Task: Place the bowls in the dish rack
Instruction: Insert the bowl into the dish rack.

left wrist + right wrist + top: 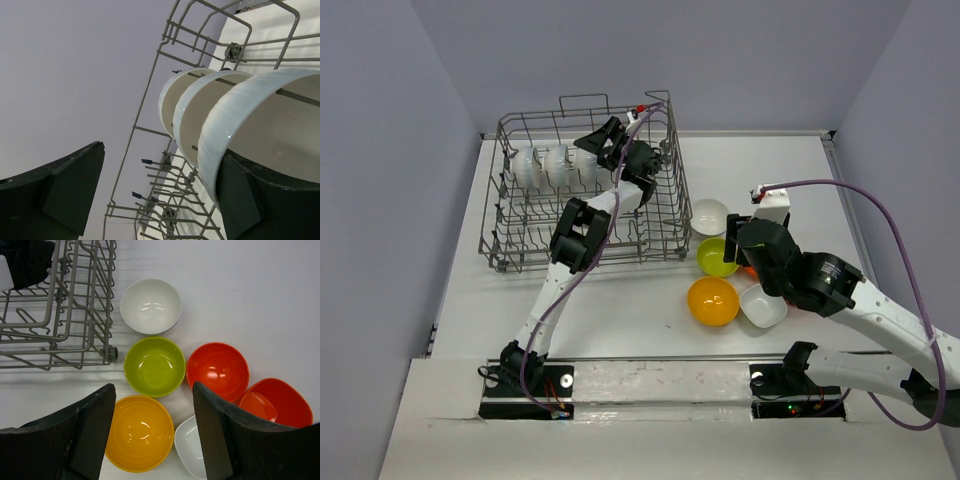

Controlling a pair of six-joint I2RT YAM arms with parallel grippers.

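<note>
The left gripper is inside the dish rack, near its far side. Its two black fingers are wide apart and hold nothing. Right next to one finger is a white bowl. It stands on its edge between the wire tines. I cannot tell if the finger touches it. Two more white bowls stand on edge just behind it. All three make one tight row in the far left part of the rack.

The right gripper hangs over the desk, to the right of the rack. It is only partly open, with nothing in it. Six bowls sit on the desk below it, all the right way up.

The lime green bowl is right under the gripper, just beside the corner of the rack. The round white bowl is on the far side of the green one, also beside the rack. The orange-yellow bowl is on the near side of the green one. The red-orange bowl is to the right of the green one. A second red-orange bowl sits just beside that one, further right. Nothing lies in it. A small squarish white bowl sits between the orange-yellow bowl and the second red-orange bowl.
</note>
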